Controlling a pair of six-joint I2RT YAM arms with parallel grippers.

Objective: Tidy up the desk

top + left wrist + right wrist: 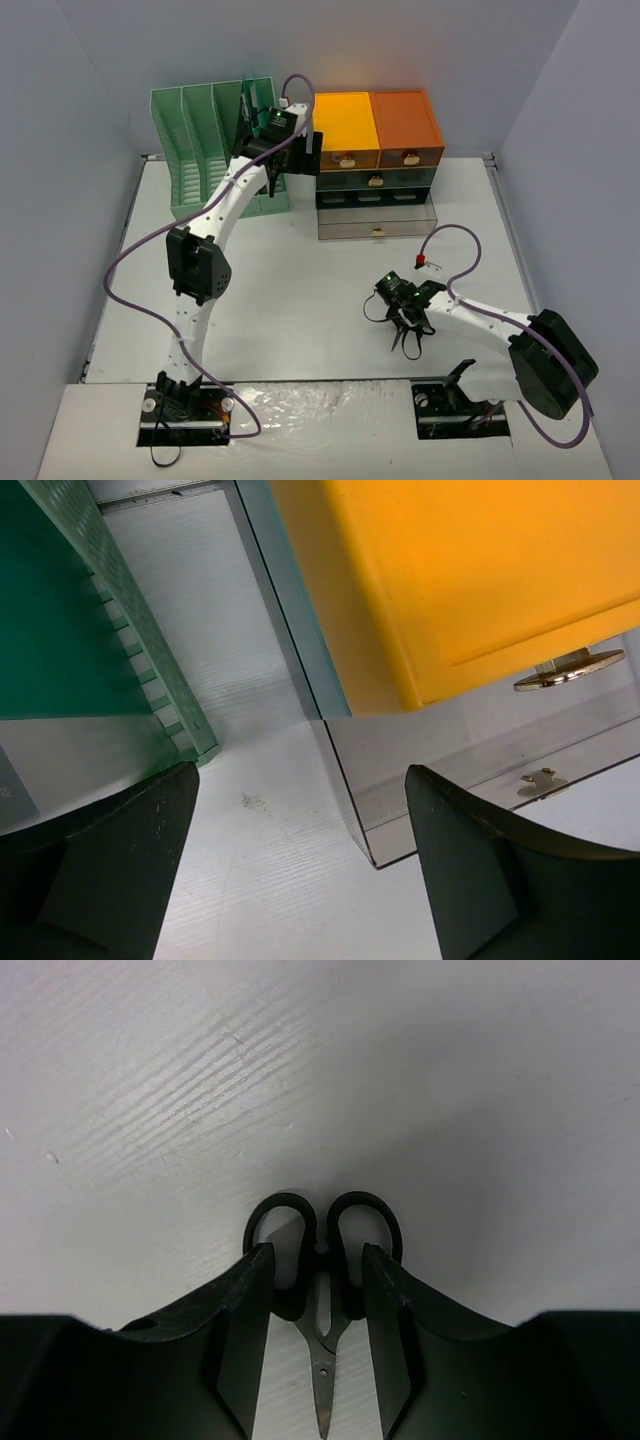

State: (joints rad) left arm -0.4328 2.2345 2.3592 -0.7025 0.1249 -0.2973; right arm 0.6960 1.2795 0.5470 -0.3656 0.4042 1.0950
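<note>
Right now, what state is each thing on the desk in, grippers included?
Left gripper: open, empty.
Right gripper: straddling the scissors, grip unclear.
Scissors: blades closed.
Clear bottom drawer: pulled out.
Green file rack: upright.

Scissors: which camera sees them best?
The right wrist view: the scissors sit close up in the right gripper, black handles and blades clear. The top view shows only dark bits under that gripper; the left wrist view, none.
</note>
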